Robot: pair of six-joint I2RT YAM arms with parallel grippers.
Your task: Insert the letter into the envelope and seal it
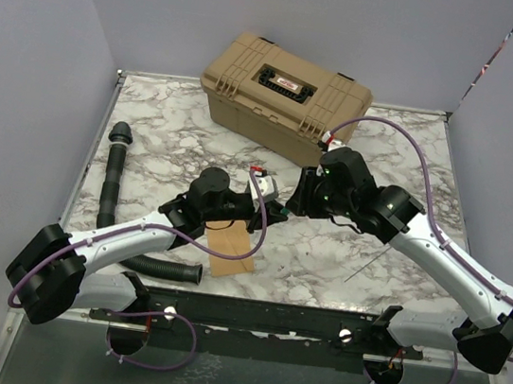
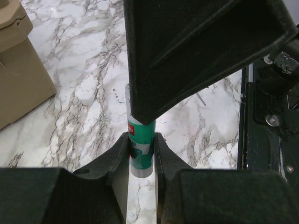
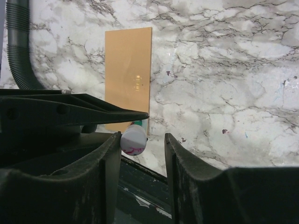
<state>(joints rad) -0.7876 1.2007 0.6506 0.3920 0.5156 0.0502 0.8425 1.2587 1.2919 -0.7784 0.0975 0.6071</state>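
**A:** What's the setting?

**B:** A white table (image 1: 353, 253) with grey marble veins, boxed in by plain lilac-grey walls (image 1: 263, 11). A tan case (image 1: 284, 96) sits at the back, and a black ribbed hose (image 1: 113, 181) runs down the left side.

**A:** And the envelope (image 1: 232, 248)?

**B:** Flat on the table by the front edge, near the hose's open end.

**A:** The pincers?

**B:** The left gripper (image 2: 141, 145) is clamped on a green glue stick (image 2: 141, 158). The right gripper (image 3: 142, 144) has its fingers apart, with the stick's white end between them.

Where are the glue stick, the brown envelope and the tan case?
glue stick (image 2: 141, 151): left wrist view, on its green body.
brown envelope (image 3: 127, 70): right wrist view, on its flat middle.
tan case (image 1: 241, 61): top external view, on its lid.
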